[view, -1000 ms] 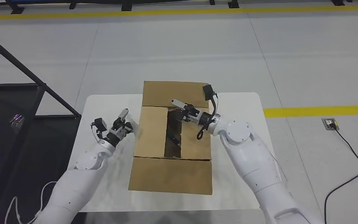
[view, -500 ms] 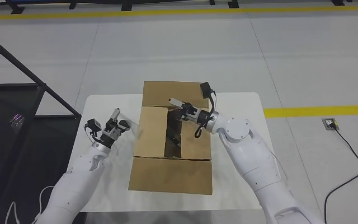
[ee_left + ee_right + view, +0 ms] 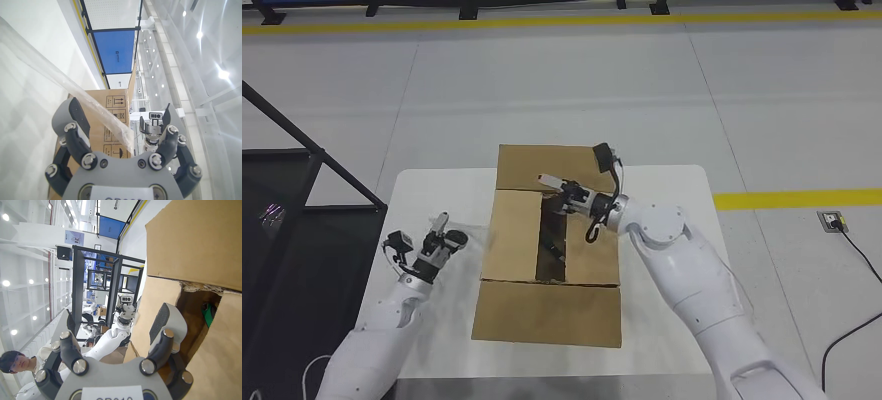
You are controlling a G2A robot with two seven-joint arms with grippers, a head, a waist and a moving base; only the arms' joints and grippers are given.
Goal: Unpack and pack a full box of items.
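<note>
A brown cardboard box stands in the middle of the white table. Its top flaps are parted, leaving a dark slot down the centre. My right gripper hovers open over the far end of that slot. In the right wrist view one finger pad lies over the edge of a flap, and something green shows inside the box. My left gripper is open above the table, left of the box and apart from it. A clear strip of tape runs between the fingers of my left gripper.
Bare table top lies on both sides of the box, about equally wide. A black metal frame stands off the table's left side. The box's printed side wall faces the left gripper.
The left arm has drawn back from the box toward the table's left edge. The right gripper has shifted slightly toward the far left of the slot.
</note>
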